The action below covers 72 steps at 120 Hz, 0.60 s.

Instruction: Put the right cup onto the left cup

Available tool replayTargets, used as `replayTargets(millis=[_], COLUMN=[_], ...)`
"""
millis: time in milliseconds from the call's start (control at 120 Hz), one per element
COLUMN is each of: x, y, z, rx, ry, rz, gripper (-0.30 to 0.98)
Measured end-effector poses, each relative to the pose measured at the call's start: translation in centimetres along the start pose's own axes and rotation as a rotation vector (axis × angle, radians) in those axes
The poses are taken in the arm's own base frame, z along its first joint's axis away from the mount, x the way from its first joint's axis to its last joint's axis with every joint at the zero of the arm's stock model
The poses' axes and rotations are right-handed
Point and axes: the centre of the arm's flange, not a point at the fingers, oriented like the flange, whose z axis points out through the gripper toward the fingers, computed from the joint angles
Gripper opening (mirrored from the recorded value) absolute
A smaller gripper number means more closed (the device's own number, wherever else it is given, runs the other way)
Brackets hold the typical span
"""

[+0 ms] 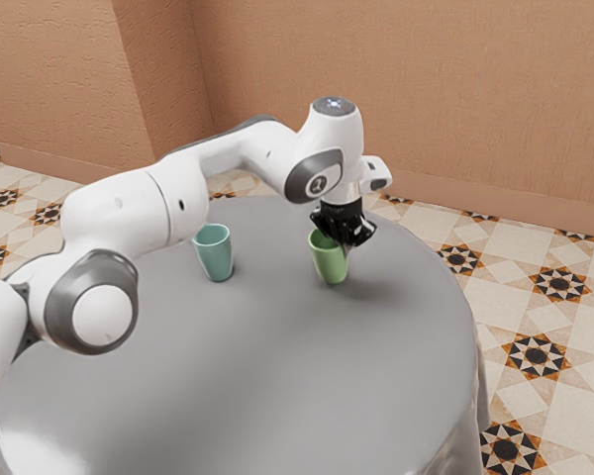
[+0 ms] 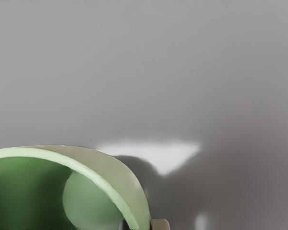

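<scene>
In the exterior view, from left to right: the white arm (image 1: 119, 213) is reaching across the grey table (image 1: 238, 386); the teal cup (image 1: 216, 259) is standing upright on it; the green cup (image 1: 328, 265), well apart, is opening upward beneath the black gripper (image 1: 345, 244), whose jaws are pinching its wall, one inside, one outside.

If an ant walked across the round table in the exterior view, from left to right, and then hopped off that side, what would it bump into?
Teal cup → green cup → the round table's edge → star-patterned floor tiles.
</scene>
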Motion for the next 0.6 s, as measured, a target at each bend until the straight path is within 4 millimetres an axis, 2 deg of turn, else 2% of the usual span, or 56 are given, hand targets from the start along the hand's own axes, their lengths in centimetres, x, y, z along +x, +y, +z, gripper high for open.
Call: replayTargets(millis=[75,250,483,600], x=[0.1,-0.8,-3.7,-4.4], y=[-0.1,0.0,-3.2,-4.9], z=[-0.9,-4.7,-9.9,-12.0], rx=[0.002,0.033,0.075,0.075], ry=[0.010,0.015,-0.020,-0.019], rz=[0.000,0.022,-0.015,-0.048], gripper=[-0.09,-0.09,-0.10,-0.10])
